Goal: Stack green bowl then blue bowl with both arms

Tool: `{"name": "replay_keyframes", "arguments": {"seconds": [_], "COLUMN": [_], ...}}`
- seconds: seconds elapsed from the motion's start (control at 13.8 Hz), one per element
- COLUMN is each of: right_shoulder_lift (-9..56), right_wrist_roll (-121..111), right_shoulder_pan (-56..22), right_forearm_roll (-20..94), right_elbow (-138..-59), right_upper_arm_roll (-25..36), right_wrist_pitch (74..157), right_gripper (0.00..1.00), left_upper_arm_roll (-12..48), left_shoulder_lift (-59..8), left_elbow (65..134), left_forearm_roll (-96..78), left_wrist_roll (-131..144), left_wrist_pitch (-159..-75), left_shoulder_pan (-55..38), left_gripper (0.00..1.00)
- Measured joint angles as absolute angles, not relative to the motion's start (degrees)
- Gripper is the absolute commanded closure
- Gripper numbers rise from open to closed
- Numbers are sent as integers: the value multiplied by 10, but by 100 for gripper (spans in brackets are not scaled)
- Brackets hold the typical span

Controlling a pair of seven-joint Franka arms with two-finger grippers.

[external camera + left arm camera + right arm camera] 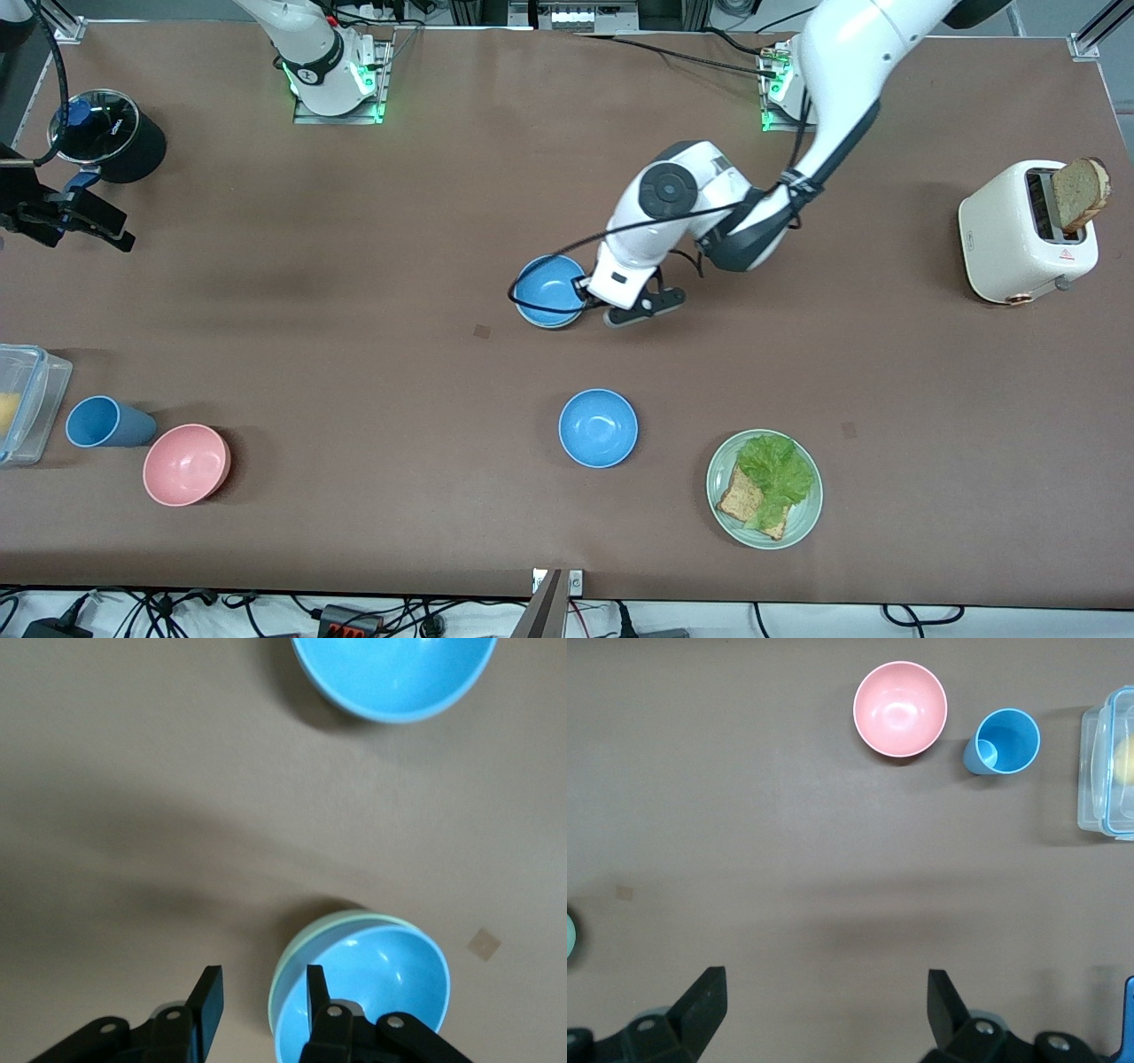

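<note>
A blue bowl (547, 288) (381, 983) sits nested in the green bowl (280, 973), whose pale rim shows around it, near the table's middle. My left gripper (587, 299) (261, 985) is open right at this stack. One finger is over the blue bowl's inside and the other is outside the rim, over the table. A second blue bowl (598, 428) (394, 673) stands alone, nearer the front camera. My right gripper (89, 221) (824, 985) is open, empty and raised at the right arm's end of the table, where that arm waits.
A pale green plate (722, 496) with lettuce and toast lies beside the lone blue bowl. A pink bowl (186, 463) (900, 709), a blue cup (102, 422) (1003, 742) and a clear container (22, 403) stand at the right arm's end. A toaster (1019, 235) stands at the left arm's end.
</note>
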State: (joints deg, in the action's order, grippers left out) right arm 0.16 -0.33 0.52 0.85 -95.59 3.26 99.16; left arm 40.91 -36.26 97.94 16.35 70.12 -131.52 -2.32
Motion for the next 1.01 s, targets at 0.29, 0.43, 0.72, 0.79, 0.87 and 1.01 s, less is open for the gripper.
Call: {"name": "replay_keyframes", "arguments": {"seconds": [0.29,0.43,0.72,0.79,0.87,1.01], "right_shoulder_lift": [1,1,1,1,1,1], "right_wrist_roll": [-3,-3,-4,-4,-4,-4], "right_shoulder_pan": [5,5,5,5,5,5], "right_forearm_roll": [8,8,8,8,8,8], "right_elbow": [-952,-952,-952,-952,-952,-952], "right_upper_arm_roll": [32,32,32,32,32,32], "right_wrist_pitch": [989,986,981,981,981,981], "right_gripper": [0,0,0,0,0,0], "left_upper_arm_roll": [537,576,582,581,580,577], "left_shoulder_lift": [-352,-349,-349,-349,-349,-350], "left_elbow": [969,962,897,881,869,854], "left_forearm_roll": [165,167,184,204,226,247], "left_wrist_roll": [613,518,303,247,188,83], "left_wrist_pitch": [-1236,-1188,-1061,-1036,-1022,-1007], "left_shoulder_pan": [157,232,276,281,290,316], "left_gripper": [51,50,49,48,47,36]}}
